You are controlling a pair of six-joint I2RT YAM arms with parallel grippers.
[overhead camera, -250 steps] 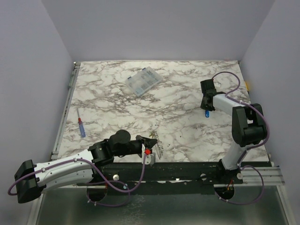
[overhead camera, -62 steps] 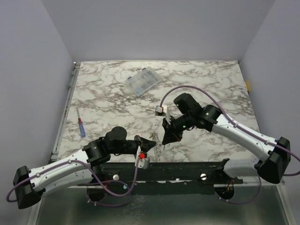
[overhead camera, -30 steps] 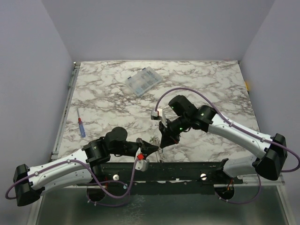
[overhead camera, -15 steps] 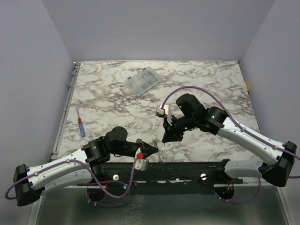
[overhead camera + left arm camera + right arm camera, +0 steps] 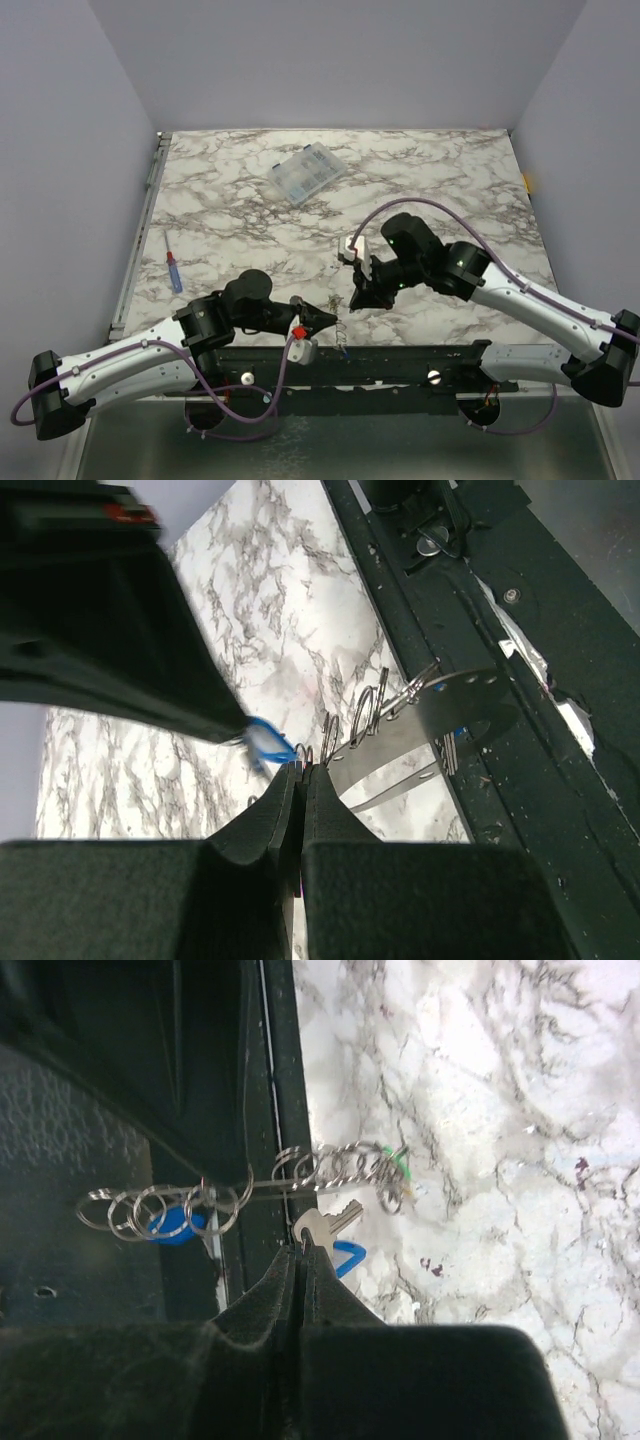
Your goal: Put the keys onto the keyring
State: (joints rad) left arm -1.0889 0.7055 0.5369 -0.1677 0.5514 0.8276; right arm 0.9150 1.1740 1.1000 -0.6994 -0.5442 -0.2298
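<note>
- Swung in from the right, my right gripper (image 5: 358, 298) pinches a silver blue-headed key (image 5: 322, 1223).
- My left gripper (image 5: 335, 320) clamps the looped wire keyring (image 5: 260, 1182) beside it.
- Around: veined marble table (image 5: 450, 170), lilac walls (image 5: 330, 60); clear plastic box (image 5: 308, 172), red-blue screwdriver (image 5: 174, 271) well apart.

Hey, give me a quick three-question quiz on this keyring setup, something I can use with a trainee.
1. True or false: in the top view, the screwdriver lies left of the clear box.
2. The right fingers pinch: A) a blue-headed key, B) the screwdriver, C) the clear box.
3. Fill in: the left fingers are shut on the ___.
Key: 1 true; 2 A; 3 keyring.
</note>
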